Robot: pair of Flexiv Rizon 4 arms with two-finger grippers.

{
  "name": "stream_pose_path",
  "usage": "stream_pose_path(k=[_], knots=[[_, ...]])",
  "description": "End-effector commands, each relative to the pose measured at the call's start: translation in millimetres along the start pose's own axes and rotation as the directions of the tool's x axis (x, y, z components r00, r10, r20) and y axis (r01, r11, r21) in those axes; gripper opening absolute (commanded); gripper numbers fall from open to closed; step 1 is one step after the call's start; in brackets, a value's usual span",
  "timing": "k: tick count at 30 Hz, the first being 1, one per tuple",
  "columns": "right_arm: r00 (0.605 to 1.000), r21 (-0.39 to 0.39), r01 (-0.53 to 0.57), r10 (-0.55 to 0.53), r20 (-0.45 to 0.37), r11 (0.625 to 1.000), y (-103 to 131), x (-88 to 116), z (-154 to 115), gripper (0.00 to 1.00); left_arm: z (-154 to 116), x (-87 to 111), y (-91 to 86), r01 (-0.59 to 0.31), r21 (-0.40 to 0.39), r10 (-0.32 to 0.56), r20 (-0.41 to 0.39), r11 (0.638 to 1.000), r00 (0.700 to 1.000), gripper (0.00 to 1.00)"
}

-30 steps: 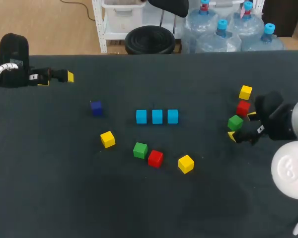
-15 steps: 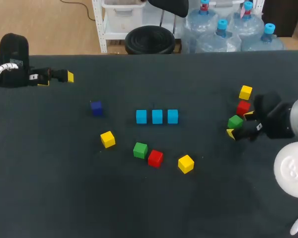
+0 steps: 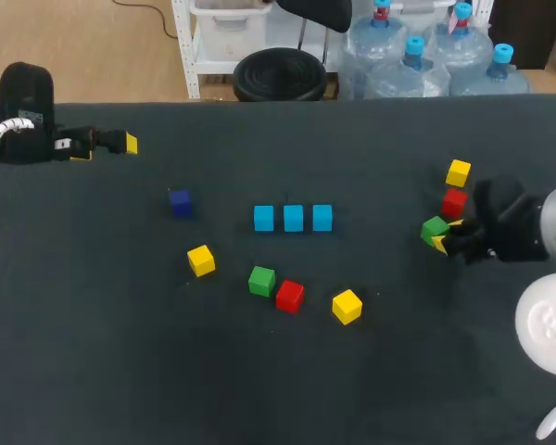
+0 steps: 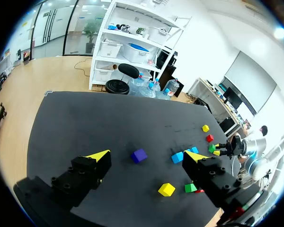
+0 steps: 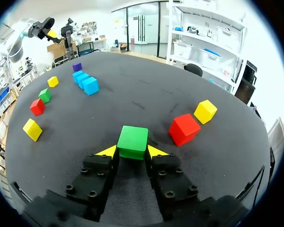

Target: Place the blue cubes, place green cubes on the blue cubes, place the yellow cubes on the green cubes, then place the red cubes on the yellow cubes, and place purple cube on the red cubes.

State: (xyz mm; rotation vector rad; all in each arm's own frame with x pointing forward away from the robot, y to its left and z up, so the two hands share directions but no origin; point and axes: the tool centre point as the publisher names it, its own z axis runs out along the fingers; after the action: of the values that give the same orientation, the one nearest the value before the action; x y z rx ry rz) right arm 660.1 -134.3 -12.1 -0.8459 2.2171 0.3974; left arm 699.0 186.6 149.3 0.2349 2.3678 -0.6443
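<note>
Head view: right gripper point(image 3: 442, 239) is at the right side of the dark table point(image 3: 371, 389), fingers clamped on a green cube point(image 3: 434, 228) from two sides. Right wrist view agrees: one yellow tip lies against each flank of the cube, and the cube's top stands above the tips. Whether it is off the surface: cannot tell.

Just beyond the held cube sits a red cube point(image 3: 454, 201), close but apart from it. Past that is a yellow cube point(image 3: 458, 172), also apart.

Table centre: three blue cubes point(image 3: 294, 218) in a straight row, side by side with thin gaps. Left of the row is a purple cube point(image 3: 180, 202), on its own.

Nearer the robot, left to right: second yellow cube point(image 3: 201, 260); second green cube point(image 3: 261, 281) with second red cube point(image 3: 290, 296) just beside it, corners nearly meeting; third yellow cube point(image 3: 347, 306). Each of these sits directly on the table.

Left gripper point(image 4: 147, 155) is at the far left of the table, well apart from every cube. Its fingers are spread wide with nothing held. In the left wrist view the purple cube lies ahead of it.
</note>
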Motion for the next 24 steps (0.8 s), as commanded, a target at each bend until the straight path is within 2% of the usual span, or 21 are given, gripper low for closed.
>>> stream_pose_path(k=[1,8,10,13,15,19,24], knots=[[1.000,0.001,0.000,0.000,0.002,1.000,-2,0,0,0.00,0,-0.8,-1.2,0.002,-0.006,-0.002,-0.004,1.000,1.000,1.00],[1.000,-0.010,0.025,-0.025,0.004,1.000,-4,-4,-1,0.00,0,-0.8,-1.2,0.002,-0.006,-0.002,-0.004,1.000,1.000,1.00],[0.999,-0.038,0.052,-0.051,0.016,0.998,-4,-6,-1,0.00,0,-0.8,-1.2,0.002,-0.006,-0.002,-0.004,1.000,1.000,1.00],[0.991,-0.124,0.133,-0.129,0.042,0.983,0,-9,3,0.00,0,-0.8,-1.2,0.002,-0.006,-0.002,-0.004,1.000,1.000,1.00],[0.978,-0.182,0.208,-0.201,0.055,0.961,3,-12,7,0.00,0,-0.8,-1.2,0.002,-0.006,-0.002,-0.004,1.000,1.000,1.00],[0.939,-0.304,0.343,-0.328,0.102,0.889,9,-18,12,0.00,0,-0.8,-1.2,0.002,-0.006,-0.002,-0.004,1.000,1.000,1.00],[0.895,-0.386,0.442,-0.430,0.122,0.810,12,-23,21,0.00,0,-0.8,-1.2,0.002,-0.006,-0.002,-0.004,1.000,1.000,1.00]])
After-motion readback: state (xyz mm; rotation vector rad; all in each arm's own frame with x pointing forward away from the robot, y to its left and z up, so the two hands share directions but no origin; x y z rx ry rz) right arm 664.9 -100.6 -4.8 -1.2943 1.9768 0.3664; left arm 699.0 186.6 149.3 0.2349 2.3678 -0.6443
